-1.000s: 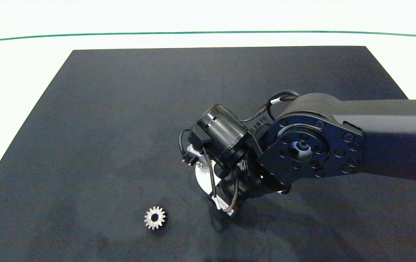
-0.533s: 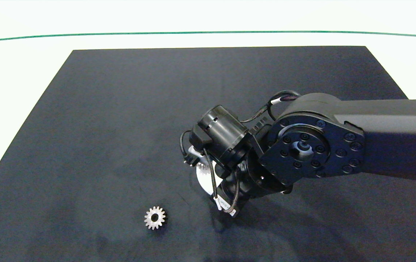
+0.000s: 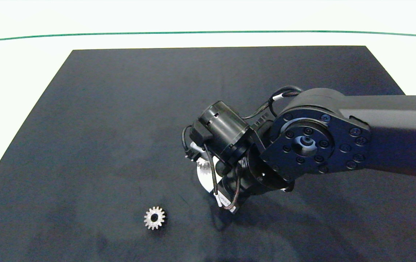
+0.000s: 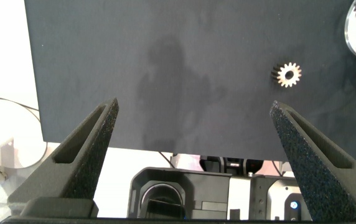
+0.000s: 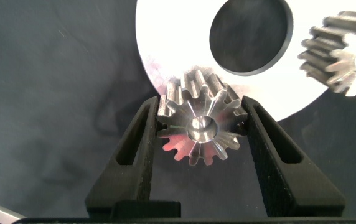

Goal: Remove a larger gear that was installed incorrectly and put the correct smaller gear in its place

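In the right wrist view my right gripper point(image 5: 201, 106) is shut on the larger gear point(image 5: 198, 127), a silver gear with a bright star-like face, one finger on each side of its teeth. The gear sits over the edge of a round silver plate point(image 5: 165, 37); I cannot tell whether it touches the plate. The smaller gear point(image 3: 154, 218) lies flat and alone on the black mat, left of the right arm point(image 3: 302, 145), and also shows as the smaller gear point(image 4: 288, 74) in the left wrist view. My left gripper point(image 4: 193, 104) is open at the mat's near edge, holding nothing.
The silver plate point(image 3: 202, 178) has a large round hole point(image 5: 249, 34) and carries another small gear point(image 5: 343, 53), seen in the head view as the small gear point(image 3: 203, 162). The black mat point(image 3: 120, 109) lies on a white table with a green line point(image 3: 208, 32) behind it.
The right arm's wrist has shifted slightly toward the far right, showing more of the plate and its small gear. The loose smaller gear has not moved.
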`<control>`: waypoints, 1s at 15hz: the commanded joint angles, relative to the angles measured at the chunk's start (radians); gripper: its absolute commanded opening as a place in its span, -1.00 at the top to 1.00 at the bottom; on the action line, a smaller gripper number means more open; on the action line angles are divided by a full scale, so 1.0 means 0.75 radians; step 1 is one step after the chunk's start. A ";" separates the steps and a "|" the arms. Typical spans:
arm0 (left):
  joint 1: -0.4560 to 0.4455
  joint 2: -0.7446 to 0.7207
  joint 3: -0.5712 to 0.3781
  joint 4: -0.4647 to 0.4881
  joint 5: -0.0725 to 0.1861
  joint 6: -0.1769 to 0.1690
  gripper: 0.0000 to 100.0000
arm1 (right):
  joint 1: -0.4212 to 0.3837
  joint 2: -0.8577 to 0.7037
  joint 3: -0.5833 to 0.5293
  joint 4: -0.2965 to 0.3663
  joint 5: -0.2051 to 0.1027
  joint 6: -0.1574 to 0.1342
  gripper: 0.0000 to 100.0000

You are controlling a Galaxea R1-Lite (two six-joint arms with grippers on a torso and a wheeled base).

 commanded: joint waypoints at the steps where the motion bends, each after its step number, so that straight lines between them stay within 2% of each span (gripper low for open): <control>1: 0.000 0.000 0.000 0.009 0.001 -0.002 -1.00 | 0.004 -0.023 -0.013 0.002 -0.002 0.007 1.00; 8: 0.000 -0.003 0.000 0.009 0.001 -0.002 -1.00 | 0.010 -0.113 0.019 0.002 -0.002 0.011 1.00; 11: 0.000 -0.009 0.000 0.009 0.001 -0.002 -1.00 | 0.010 -0.193 0.109 0.002 0.005 0.015 1.00; 15: 0.000 -0.009 0.000 0.009 0.001 -0.002 -1.00 | -0.004 -0.332 0.293 -0.006 0.003 0.082 1.00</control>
